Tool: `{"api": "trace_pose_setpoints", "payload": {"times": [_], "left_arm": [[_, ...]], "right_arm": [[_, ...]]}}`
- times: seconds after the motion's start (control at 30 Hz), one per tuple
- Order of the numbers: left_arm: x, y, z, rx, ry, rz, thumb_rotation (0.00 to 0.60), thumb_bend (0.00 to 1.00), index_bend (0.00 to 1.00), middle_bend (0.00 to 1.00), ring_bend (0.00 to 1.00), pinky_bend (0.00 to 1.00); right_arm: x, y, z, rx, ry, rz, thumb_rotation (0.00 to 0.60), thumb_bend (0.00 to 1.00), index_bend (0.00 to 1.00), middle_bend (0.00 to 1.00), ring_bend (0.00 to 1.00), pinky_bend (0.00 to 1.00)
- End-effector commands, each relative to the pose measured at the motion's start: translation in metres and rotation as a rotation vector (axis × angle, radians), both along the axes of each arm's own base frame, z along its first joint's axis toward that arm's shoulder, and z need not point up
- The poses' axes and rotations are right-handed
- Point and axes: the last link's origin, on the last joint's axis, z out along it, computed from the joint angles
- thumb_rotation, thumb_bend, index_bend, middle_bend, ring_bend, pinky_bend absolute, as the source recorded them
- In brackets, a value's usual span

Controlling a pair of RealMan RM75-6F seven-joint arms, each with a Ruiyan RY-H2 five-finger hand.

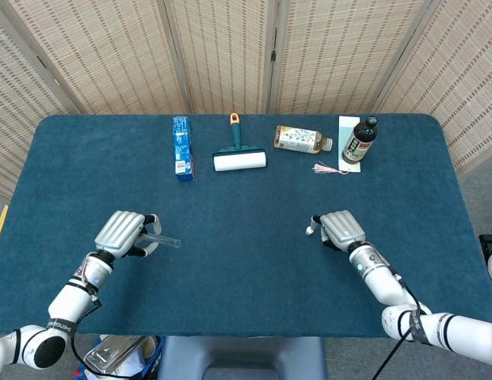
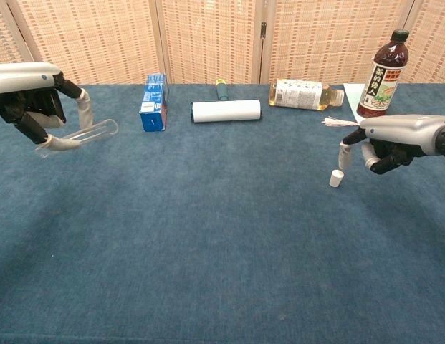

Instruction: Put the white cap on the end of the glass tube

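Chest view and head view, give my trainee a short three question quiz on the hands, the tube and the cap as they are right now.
1. True or false: the left hand holds the clear glass tube above the blue table.
2. Which is nearest the small white cap? A) right hand B) white lint roller with green handle C) blue carton
3. Fill in: the dark bottle with a black lid stands ____.

Key: 1 true; 2 A; 3 upright.
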Motion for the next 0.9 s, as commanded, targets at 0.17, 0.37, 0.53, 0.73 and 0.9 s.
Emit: {"api": "trace_pose_setpoints", "payload": {"times": [0.17,0.37,0.53,0.73,0.9], "left_arm": [[0.001,0.000,0.000,-0.001,-0.001,-0.001,0.600,0.45,0.67,1.00,1.00,1.00],[0.001,-0.002,-0.001,-0.008,0.002,0.000,0.600,0.45,0.67,1.00,1.00,1.00],[0.003,-0.002,-0.002,-0.007,0.000,-0.005,0.600,0.45,0.67,1.00,1.00,1.00],[0.003,-0.002,-0.003,-0.008,-0.004,-0.003,0.600,0.45,0.67,1.00,1.00,1.00],[0.004,-0.003,-0.006,-0.015,-0.002,-0.004,0.600,0.45,0.67,1.00,1.00,1.00]], "right_arm": [[0.008,0.007,0.037,-0.100,-0.031,0.042,0.600,0.89,0.36,1.00,1.00,1.00],[0.012,0.011,0.058,-0.173,-0.048,0.050,0.600,0.05,0.36,1.00,1.00,1.00],[0.010,0.011,0.058,-0.191,-0.044,0.047,0.600,0.00,0.32,1.00,1.00,1.00],[0.009,0.012,0.054,-0.178,-0.049,0.034,0.600,0.00,0.29,0.80,0.88,1.00],[0.010,0.010,0.050,-0.164,-0.037,0.040,0.600,0.18,0.29,0.76,0.84,1.00]]}}
